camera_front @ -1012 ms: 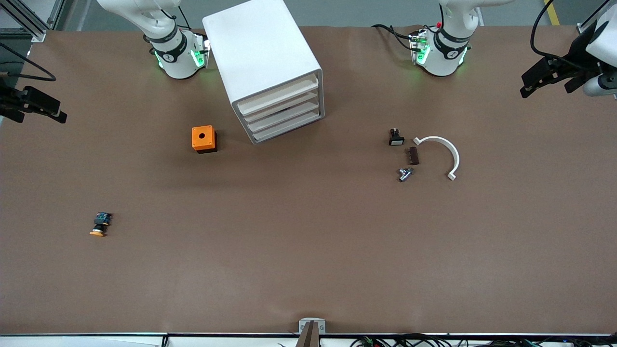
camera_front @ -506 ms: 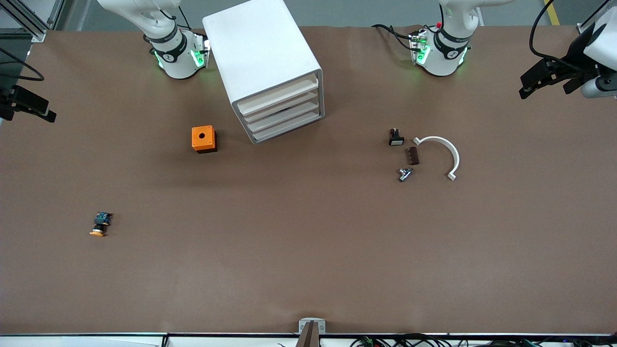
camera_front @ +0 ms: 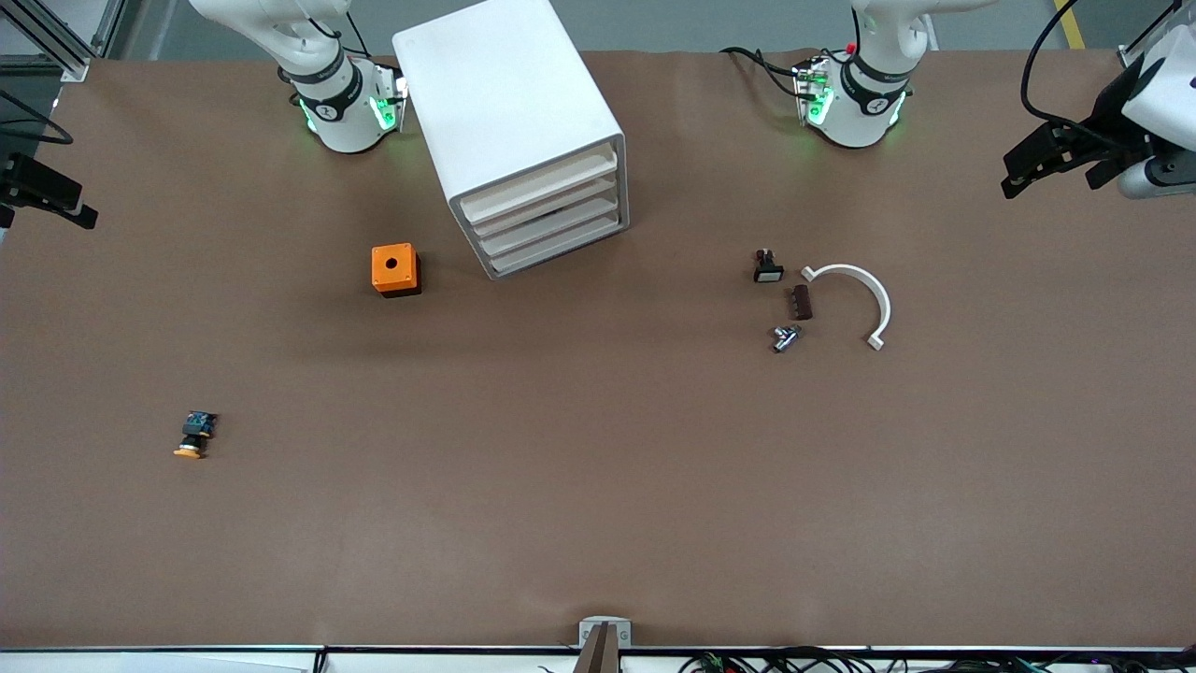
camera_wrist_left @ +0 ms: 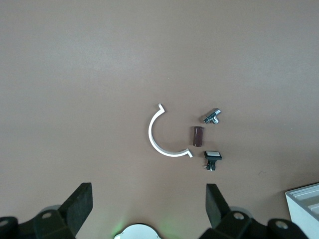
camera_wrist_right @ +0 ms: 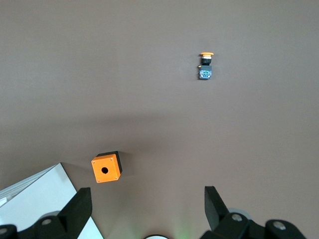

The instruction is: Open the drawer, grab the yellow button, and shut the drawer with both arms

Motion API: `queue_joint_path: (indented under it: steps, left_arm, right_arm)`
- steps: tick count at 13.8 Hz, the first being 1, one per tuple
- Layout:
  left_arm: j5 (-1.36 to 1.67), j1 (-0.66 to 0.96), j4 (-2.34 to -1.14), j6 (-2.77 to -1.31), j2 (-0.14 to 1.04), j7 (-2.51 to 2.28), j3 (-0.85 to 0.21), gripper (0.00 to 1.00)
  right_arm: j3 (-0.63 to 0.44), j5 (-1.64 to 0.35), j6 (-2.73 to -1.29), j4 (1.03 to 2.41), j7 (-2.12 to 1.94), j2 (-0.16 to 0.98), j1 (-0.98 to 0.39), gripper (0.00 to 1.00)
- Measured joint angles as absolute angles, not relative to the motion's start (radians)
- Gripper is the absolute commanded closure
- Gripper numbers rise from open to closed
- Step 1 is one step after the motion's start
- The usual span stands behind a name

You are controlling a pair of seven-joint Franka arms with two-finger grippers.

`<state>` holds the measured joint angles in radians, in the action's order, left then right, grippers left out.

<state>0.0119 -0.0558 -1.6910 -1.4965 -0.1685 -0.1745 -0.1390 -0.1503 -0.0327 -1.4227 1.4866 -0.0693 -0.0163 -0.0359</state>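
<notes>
The white cabinet (camera_front: 509, 103) stands between the arm bases, and its topmost drawer (camera_front: 547, 178) is pushed in like the three below it. The button (camera_front: 194, 436), with an orange cap and a black-and-blue body, lies on the table toward the right arm's end, nearer the front camera than the cabinet. It also shows in the right wrist view (camera_wrist_right: 205, 66). My right gripper (camera_front: 42, 210) (camera_wrist_right: 144, 204) hangs open and empty, high over that end's edge. My left gripper (camera_front: 1051, 178) (camera_wrist_left: 147, 201) hangs open and empty, high over the left arm's end.
An orange cube with a hole (camera_front: 394, 269) (camera_wrist_right: 106, 168) sits beside the cabinet. Toward the left arm's end lie a small black-and-white part (camera_front: 767, 267) (camera_wrist_left: 211, 158), a brown piece (camera_front: 802, 302), a metal piece (camera_front: 785, 337) and a white arc (camera_front: 864, 290).
My right gripper has drifted farther out over the right arm's end of the table. My left gripper has shifted slightly. Nothing on the table has moved.
</notes>
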Motion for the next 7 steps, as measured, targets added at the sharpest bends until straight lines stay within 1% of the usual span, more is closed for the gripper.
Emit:
queue_joint_path:
  steps: [4, 7]
  left_arm:
    - [0.012, -0.055, -1.689, -1.496, -0.170, -0.174, -0.141, 0.00]
    - [0.012, -0.055, -1.679, -1.496, -0.170, -0.174, -0.141, 0.00]
  right_arm:
    - [-0.146, -0.033, -1.423, 1.491, -0.071, -0.016, -0.046, 0.00]
    - [-0.145, -0.031, -1.424, 1.525, -0.071, -0.030, -0.047, 0.00]
